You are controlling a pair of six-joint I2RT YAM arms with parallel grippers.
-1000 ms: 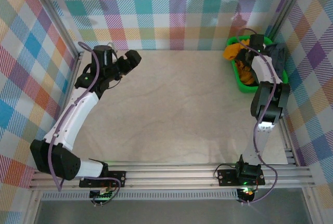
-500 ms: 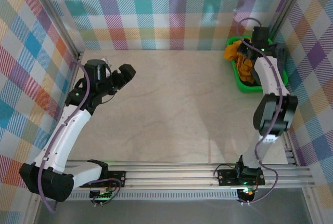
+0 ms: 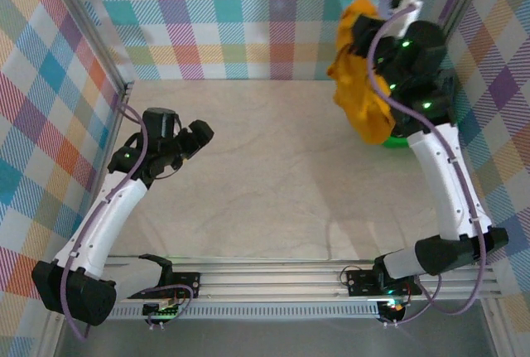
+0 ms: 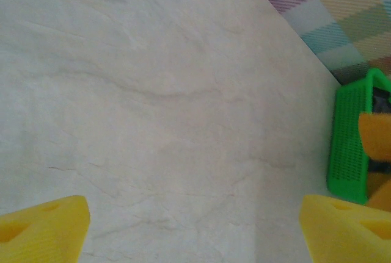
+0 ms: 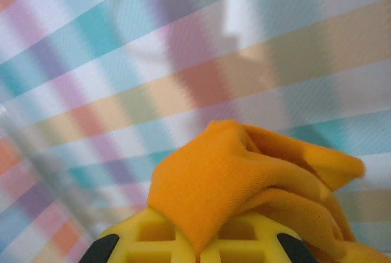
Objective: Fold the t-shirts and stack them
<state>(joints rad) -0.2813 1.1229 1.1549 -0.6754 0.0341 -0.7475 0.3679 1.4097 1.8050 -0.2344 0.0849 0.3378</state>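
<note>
The pale table spans the top view. Above its 1 o'clock corner the mustard-orange t-shirt hangs bunched in the air. The green basket sits at 2 o'clock, just by the shirt's lower end. The right gripper pinches a fold at the shirt's top between its yellow fingers. At 9 o'clock the left gripper hovers above the table, fingers spread wide.

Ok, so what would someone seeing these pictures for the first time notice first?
The mustard-orange t-shirt, bunched and dangling from the right gripper high in the far right corner, over the green basket. Next, the bright plaid walls all around, and the left gripper hovering open over bare tabletop on the left.
</note>
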